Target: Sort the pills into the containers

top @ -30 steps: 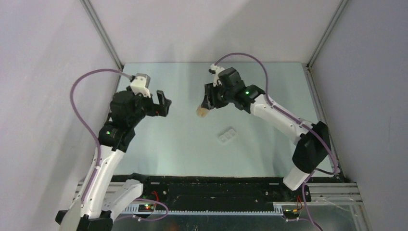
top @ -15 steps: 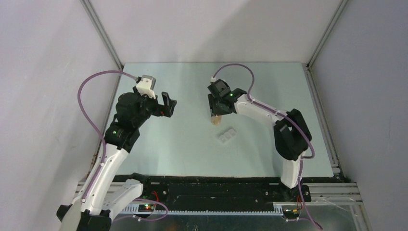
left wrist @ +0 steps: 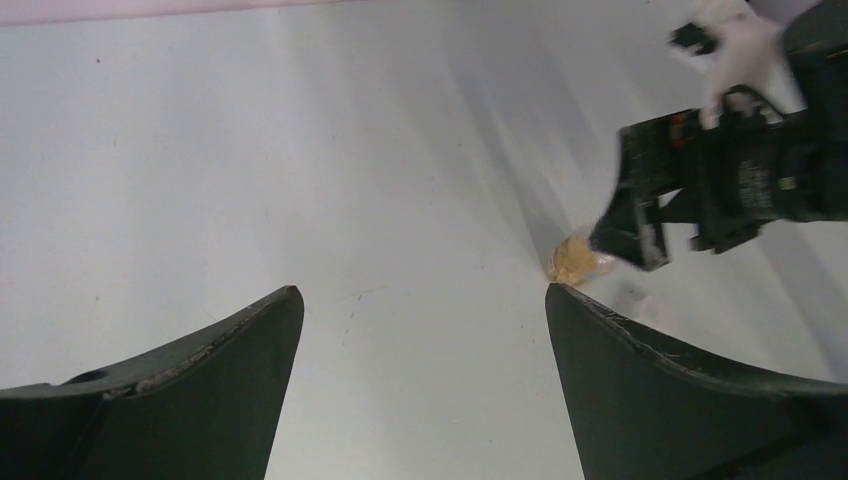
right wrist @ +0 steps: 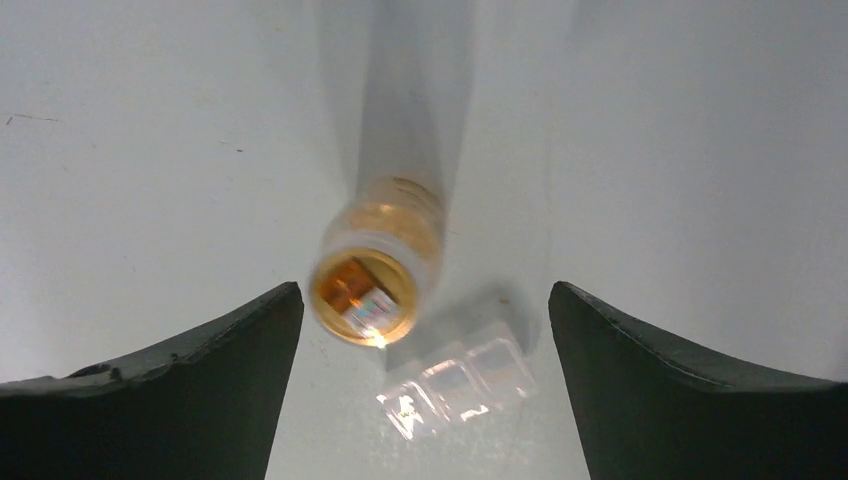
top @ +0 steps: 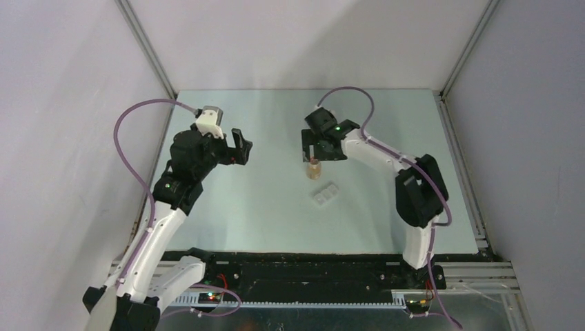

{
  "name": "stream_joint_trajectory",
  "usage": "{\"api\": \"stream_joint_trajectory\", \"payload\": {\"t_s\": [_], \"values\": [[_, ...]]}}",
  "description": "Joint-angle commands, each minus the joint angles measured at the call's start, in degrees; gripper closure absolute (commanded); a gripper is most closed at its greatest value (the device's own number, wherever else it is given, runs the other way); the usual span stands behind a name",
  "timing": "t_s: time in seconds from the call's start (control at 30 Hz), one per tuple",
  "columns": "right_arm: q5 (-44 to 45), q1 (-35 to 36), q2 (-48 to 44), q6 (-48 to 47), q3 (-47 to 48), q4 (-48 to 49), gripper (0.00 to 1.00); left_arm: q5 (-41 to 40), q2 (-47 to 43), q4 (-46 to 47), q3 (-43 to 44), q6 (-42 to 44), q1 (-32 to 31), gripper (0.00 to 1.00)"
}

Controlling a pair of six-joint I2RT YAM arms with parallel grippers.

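A small clear bottle with orange-tan contents stands upright on the table, mouth open. In the right wrist view the bottle sits between the wide-apart jaws, touching neither. My right gripper is open just above it. The white translucent pill box of joined square compartments lies just near of the bottle. A tiny orange speck, perhaps a pill, lies beside the box. My left gripper is open and empty, well left of the bottle.
The pale table is boxed in by grey walls on three sides, with metal rails at its left edge and right edge. The black base rail runs along the near edge.
My right gripper carried the bottle down and toward the pill box, set it upright on the table and opened. My left gripper shifted slightly right and stayed open.
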Motion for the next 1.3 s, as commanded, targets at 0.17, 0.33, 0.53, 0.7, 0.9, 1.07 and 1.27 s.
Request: {"api": "stream_joint_trajectory", "payload": {"t_s": [0.17,0.33,0.53,0.7,0.9,1.07,1.27], "values": [[-8.51,-9.71,-18.96,5.15,-15.18,1.69,0.23,3.41,1.92,3.94,-3.79,-9.86,-0.98,0.1],[-13.01,-11.53,-16.27,6.21,-19.18,3.69,0.43,2.38,3.67,4.36,-6.85,-14.45,-3.4,0.18],[-20.08,-12.95,-10.23,8.84,-19.2,8.07,0.54,2.22,5.31,6.47,-10.96,-19.38,-5.98,0.19],[-23.29,-13.16,-6.25,8.81,-19.15,8.69,0.59,2.21,6.16,6.8,-12.11,-20.42,-6.26,0.19],[-21.48,-12.19,-3.93,7.68,-19.22,5.85,0.61,2.05,6.58,8.02,-13.32,-20.73,-6.32,0.18],[-18.06,-10.24,-3.92,7.81,-20.29,2.3,0.6,2.28,6.77,9.1,-14.6,-21.17,-6.37,0.18],[-14.22,-7.62,-7.5,11.34,-23.66,-1.34,0.64,2.33,6.84,9.38,-15.37,-21.27,-6.36,0.18]]}}
